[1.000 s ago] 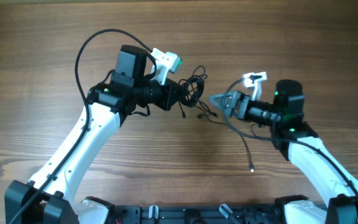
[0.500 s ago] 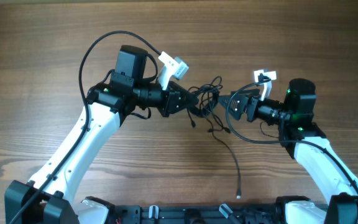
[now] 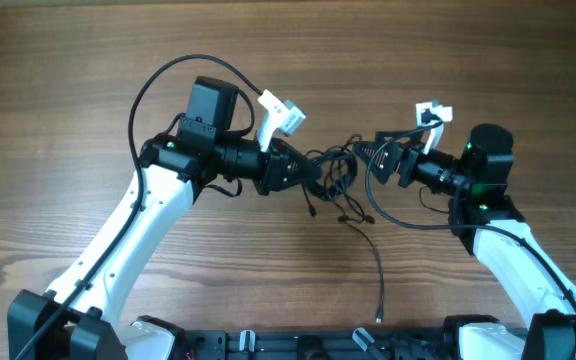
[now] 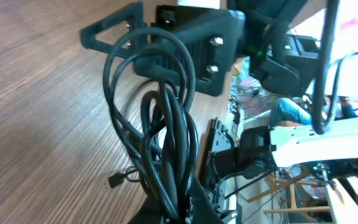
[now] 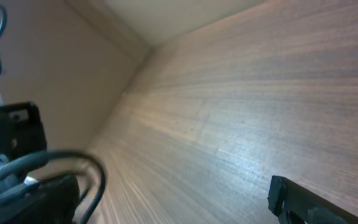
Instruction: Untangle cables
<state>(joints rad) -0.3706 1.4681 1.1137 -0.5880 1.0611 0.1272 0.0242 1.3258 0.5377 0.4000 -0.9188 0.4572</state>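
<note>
The left arm [image 3: 133,225] rises from the near left corner of the wooden table [image 3: 68,60], bends at the elbow and runs its forearm level toward the right, so that the left gripper [image 3: 290,170] points at the table's middle. Its jaws are pressed together on the cables [image 3: 333,168], a knot of thin black wires pinched at one end; the left wrist view shows the long loops fanning away from the fingers above the wood. The right arm [image 3: 513,270] comes up from the near right corner, and its wrist turns the right gripper [image 3: 370,155] leftward to face the other, its tip just beside the far edge of the bundle. Its jaws stand wide apart with nothing clamped between them. From the underside of the tangle a loose strand [image 3: 376,265] curves down over the table toward the near edge and ends in a silvery plug [image 3: 380,318] hanging in the air. A thicker arm cable [image 3: 158,85] arches over the left arm's elbow.
</note>
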